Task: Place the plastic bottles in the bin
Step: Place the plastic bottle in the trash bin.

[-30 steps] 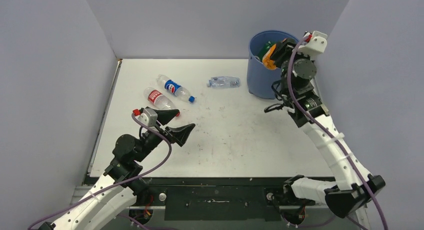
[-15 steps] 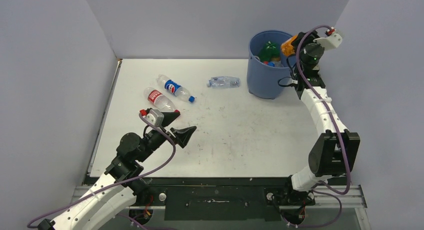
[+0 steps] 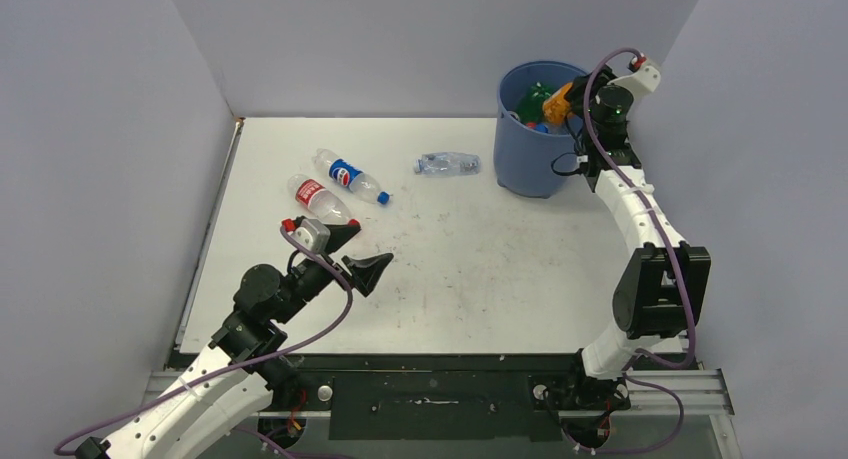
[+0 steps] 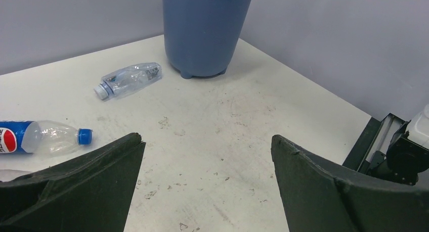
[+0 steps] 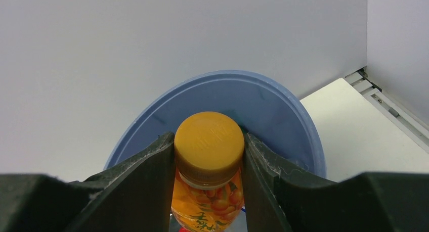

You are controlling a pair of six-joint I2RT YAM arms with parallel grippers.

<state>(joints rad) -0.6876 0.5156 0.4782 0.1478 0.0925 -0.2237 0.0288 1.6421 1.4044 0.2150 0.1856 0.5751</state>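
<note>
Holding an orange bottle (image 5: pixel 208 194) over the bin (image 5: pixel 286 108) (right gripper (image 5: pixel 208 143)).

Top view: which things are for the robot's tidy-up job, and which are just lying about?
For the job: round blue plastic bin, orange-capped juice bottle in the right pincer, blue-label clear bottle, red-label clear bottle, plain crumpled clear bottle.
Just there: white table, purple cables.
</note>
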